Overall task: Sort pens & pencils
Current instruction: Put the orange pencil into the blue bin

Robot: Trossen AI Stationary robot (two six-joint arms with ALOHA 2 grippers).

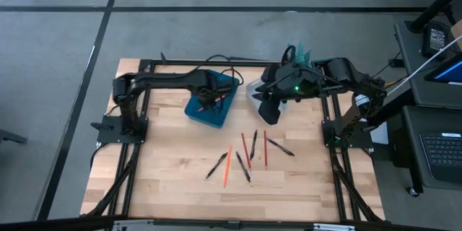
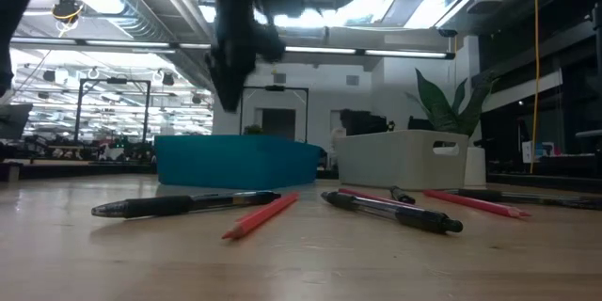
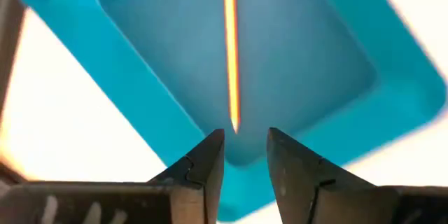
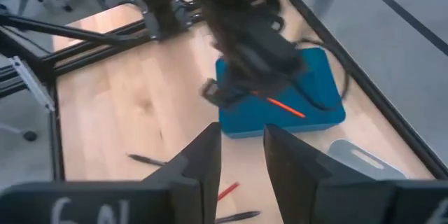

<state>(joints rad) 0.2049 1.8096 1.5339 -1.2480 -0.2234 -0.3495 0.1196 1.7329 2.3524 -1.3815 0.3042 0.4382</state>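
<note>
A red-orange pencil [image 3: 229,49] lies inside the blue tray [image 1: 211,107] at the table's far middle. My left gripper [image 3: 243,136] hangs open just above it, pointing down, with nothing between its fingers. The right wrist view shows the same pencil [image 4: 281,105] in the tray [image 4: 315,105], below the left arm. Black pens [image 1: 216,165] [image 1: 280,146] and red pencils [image 1: 227,166] [image 1: 265,149] lie flat and scattered on the wooden table's middle. My right gripper [image 4: 241,147] is open and raised near the white bin [image 1: 257,91], holding nothing.
In the low view, pens [image 2: 183,205] [image 2: 390,209] and pencils [image 2: 263,214] [image 2: 470,202] lie in front of the blue tray [image 2: 240,160] and white bin [image 2: 404,158]. Black frame rails [image 1: 133,151] run along the table's left and right sides. Bare wood lies near the front edge.
</note>
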